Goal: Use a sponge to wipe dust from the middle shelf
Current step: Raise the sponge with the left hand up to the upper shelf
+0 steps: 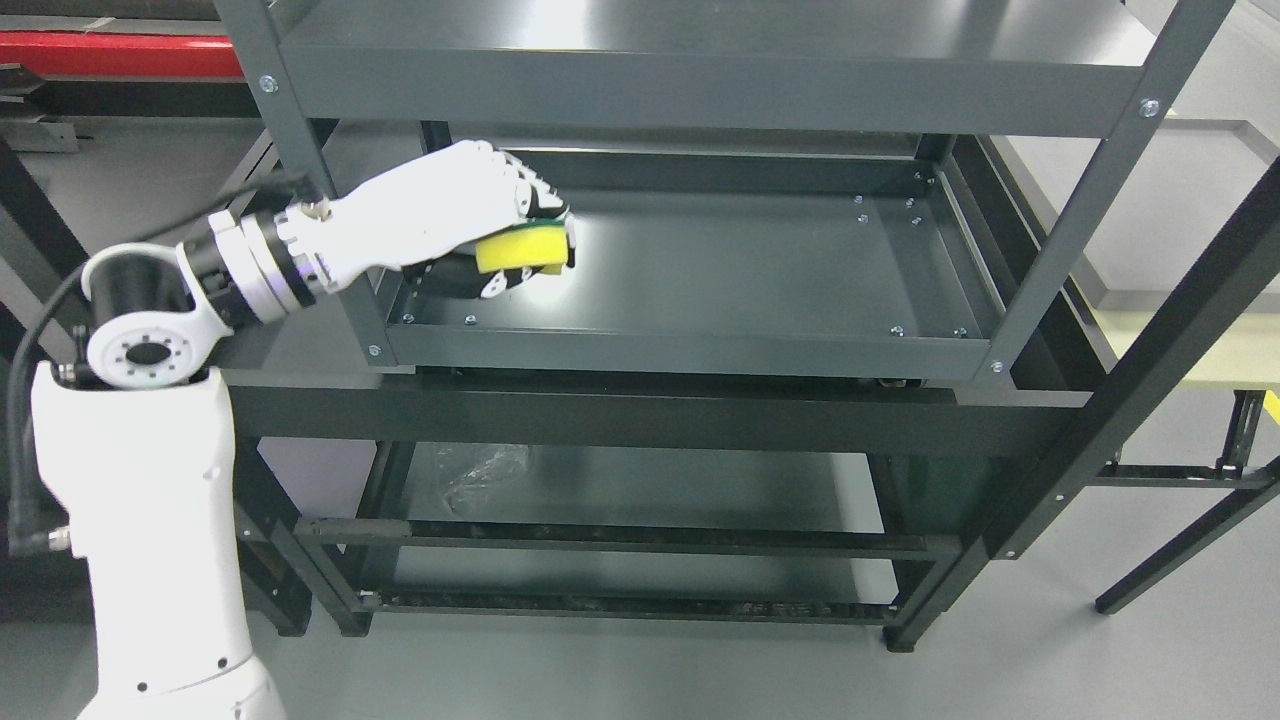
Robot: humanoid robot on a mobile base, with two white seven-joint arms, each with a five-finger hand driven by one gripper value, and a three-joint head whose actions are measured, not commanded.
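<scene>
My left hand (520, 240), white with dark joints, reaches in from the lower left between the rack's front-left post (340, 250) and the shelf above. Its fingers are curled around a yellow sponge with a green scouring layer (520, 250). The sponge sits at the left end of the middle shelf (760, 270), a dark grey metal tray with a raised rim; whether it touches the shelf floor I cannot tell. A bright glare lies on the shelf just right of the sponge. The right arm does not show.
The top shelf (700, 80) overhangs the middle one closely. The front rim (680, 350) and corner posts (1060, 230) box in the shelf. A lower shelf (640, 490) holds crumpled clear plastic (485, 470). A pale table edge (1200, 350) stands at the right.
</scene>
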